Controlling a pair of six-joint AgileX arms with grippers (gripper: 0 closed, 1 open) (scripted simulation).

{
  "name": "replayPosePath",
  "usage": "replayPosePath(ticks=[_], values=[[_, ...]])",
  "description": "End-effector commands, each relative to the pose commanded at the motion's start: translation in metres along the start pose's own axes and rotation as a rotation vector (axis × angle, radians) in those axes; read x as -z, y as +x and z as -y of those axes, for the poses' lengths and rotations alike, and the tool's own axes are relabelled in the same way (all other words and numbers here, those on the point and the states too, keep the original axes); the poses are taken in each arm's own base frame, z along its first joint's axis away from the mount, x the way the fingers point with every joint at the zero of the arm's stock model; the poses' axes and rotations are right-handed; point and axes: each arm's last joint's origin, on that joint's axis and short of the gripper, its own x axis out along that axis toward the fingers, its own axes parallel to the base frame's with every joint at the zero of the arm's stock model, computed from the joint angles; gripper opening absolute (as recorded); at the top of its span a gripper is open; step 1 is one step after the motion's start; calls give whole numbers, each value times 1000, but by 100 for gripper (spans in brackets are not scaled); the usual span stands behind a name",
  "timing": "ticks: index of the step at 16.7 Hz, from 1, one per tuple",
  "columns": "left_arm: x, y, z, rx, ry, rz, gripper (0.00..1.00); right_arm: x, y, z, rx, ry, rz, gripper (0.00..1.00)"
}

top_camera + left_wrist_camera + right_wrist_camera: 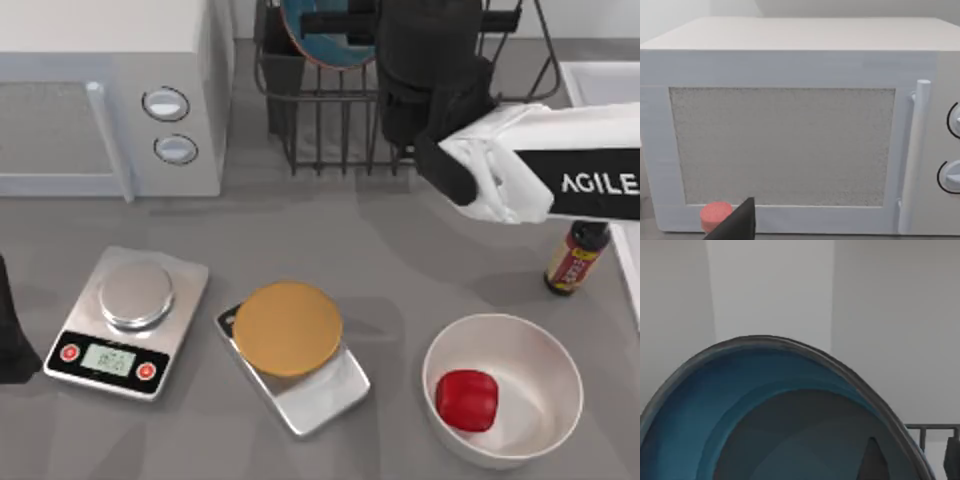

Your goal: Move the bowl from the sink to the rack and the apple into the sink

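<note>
The teal-blue bowl (325, 40) stands tilted on edge in the black wire rack (330, 130) at the top middle of the table. My right gripper (345, 22) reaches over the rack from the right and is open around the bowl's rim. In the right wrist view the bowl's blue inside (705, 410) is very close, with rack bars (935, 432) beside it. The red apple (467, 400) lies in a larger white bowl (545, 350) at the front right. A straight edge of the white sink (600, 80) shows at the far right. My left arm (12, 335) is parked at the left edge.
A white microwave (110, 90) fills the back left and faces the left wrist camera (785, 145). A silver scale (128, 322) and a second scale under an orange disc (288, 328) sit at the front. A dark red-labelled bottle (575, 258) stands below the right arm.
</note>
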Motion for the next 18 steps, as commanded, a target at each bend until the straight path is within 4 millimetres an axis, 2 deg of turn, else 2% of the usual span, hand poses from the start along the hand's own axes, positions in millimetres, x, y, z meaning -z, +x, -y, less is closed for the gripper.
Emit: replayPosePath(ticks=[6, 16, 18], values=[[0, 0, 0, 0, 0, 0, 100, 0, 0, 0, 0, 0, 0, 98], [0, 0, 0, 0, 0, 0, 100, 0, -1, -1, -3, 0, 0, 100], [0, 0, 0, 0, 0, 0, 100, 1, -10, -3, -36, -25, -26, 100]])
